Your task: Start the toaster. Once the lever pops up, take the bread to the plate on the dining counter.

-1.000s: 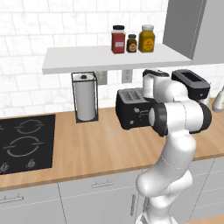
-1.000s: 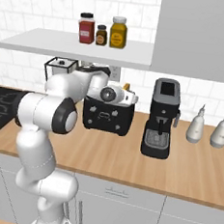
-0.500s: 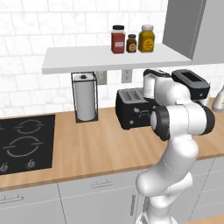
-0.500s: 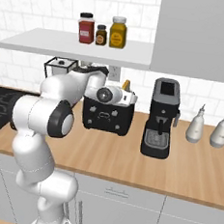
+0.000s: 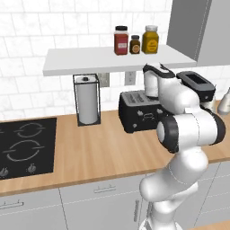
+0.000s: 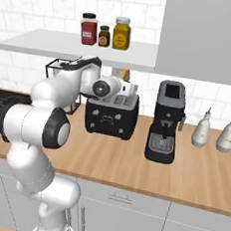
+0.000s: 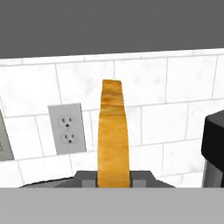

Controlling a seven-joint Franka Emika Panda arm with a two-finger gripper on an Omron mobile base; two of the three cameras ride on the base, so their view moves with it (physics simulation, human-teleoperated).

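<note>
Wooden surface (image 5: 90, 152) runs along the tiled wall, grey cabinets below. Going left to right in the left base view: black hob (image 5: 24, 146) at the left end of the surface, paper towel holder (image 5: 86, 99) upright at the back edge under the white shelf (image 5: 112, 60), three jars (image 5: 135, 40) on that shelf. Then the toaster (image 5: 137, 112), black, parked at the back edge of the surface by the wall socket (image 7: 65, 129), presumably so it can plug in. Its black control panel faces front.

Gripper (image 6: 127, 88) sits just above the toaster's top, seen best in the right base view. Hand view shows the bread (image 7: 113, 133) edge-on, golden-brown crust up, standing upright between the two dark fingertips (image 7: 85, 177). Gripper is pinching the bread across its flat faces, jaws pressed in on it. Upright hold makes sense: that is how a slice leaves a slot. Cannot tell if the bottom edge is clear of the slot; hidden by the fingers.

Right of the toaster: black coffee machine (image 6: 166, 122) near the back edge, then two pale bottles (image 6: 215, 131) towards the right end of the surface.

Judgement: toasting looks done and the lift-out is in hand. Carrying to the plate is not yet done.
</note>
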